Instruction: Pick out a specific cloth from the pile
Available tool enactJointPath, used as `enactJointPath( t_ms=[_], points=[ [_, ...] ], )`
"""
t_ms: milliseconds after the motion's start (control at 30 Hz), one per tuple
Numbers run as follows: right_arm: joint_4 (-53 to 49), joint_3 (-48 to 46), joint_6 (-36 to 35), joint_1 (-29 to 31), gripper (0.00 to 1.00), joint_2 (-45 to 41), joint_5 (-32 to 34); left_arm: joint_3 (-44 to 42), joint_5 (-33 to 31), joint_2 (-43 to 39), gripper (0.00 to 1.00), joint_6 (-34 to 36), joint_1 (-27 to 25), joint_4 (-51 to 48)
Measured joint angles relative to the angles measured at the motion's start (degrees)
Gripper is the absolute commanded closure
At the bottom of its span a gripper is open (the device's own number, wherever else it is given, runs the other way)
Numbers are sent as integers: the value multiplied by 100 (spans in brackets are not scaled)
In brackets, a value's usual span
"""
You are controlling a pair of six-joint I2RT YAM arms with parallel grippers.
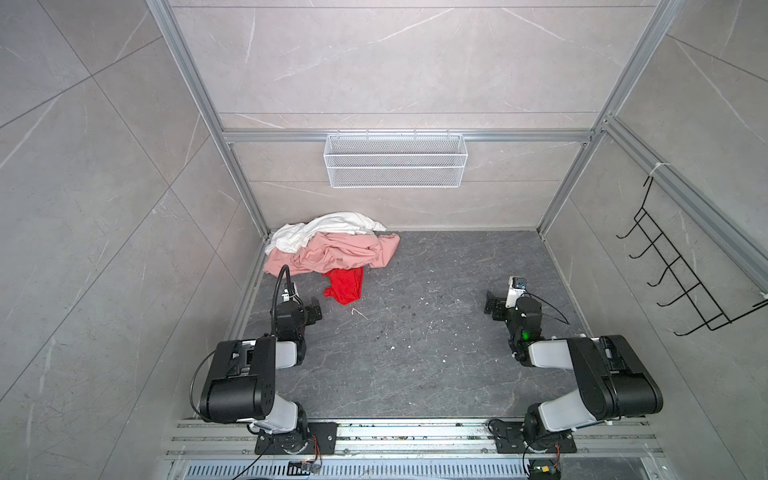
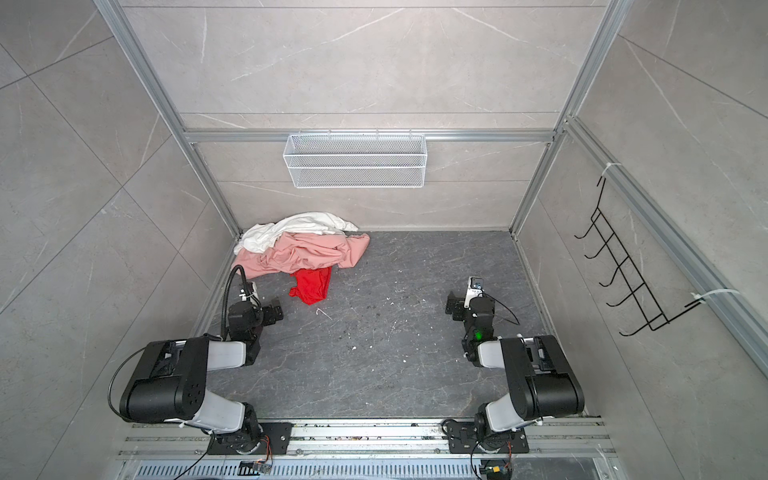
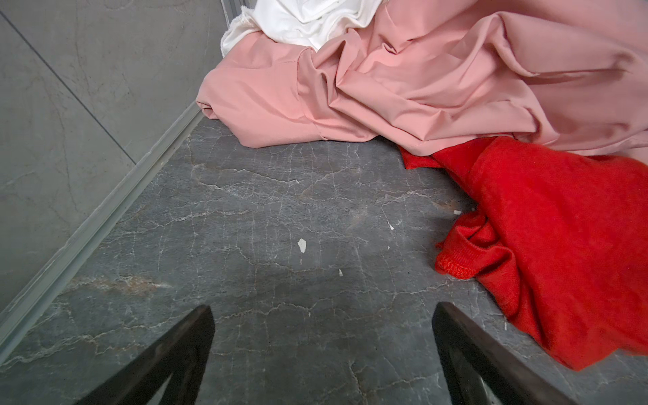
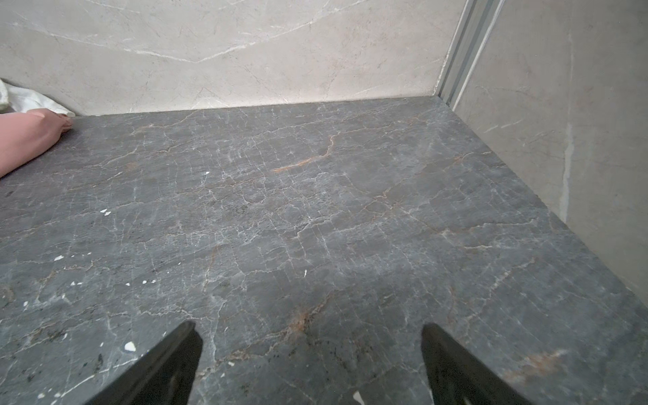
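Red cloth lay left of centre in both top views, at lower edge of the pile, its top tucked under the pink cloth. White cloth sat behind, in back-left corner. All on dark surface. Left jaws stood wide apart & empty, just lower left of red cloth, not touching. Right jaws also apart, empty, at mid-right, well apart from pile.

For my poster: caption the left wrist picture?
Open left hand near the red cloth, tucked partly under the pink cloth.
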Motion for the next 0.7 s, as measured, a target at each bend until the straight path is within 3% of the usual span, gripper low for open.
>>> enactJointPath(
  t_ms=[400,600,700],
  points=[
    [-83,-35,-42,35,0,-334,26,-105,-575,-197,0,15,-203,37],
    [-1130,341,-262,706,0,-1191,586,-170,-1067,-796,0,247,-761,-155],
    [-1808,811,-197,957,0,-1462,691,33,-1163,-1266,0,295,-874,-802]
  ],
)
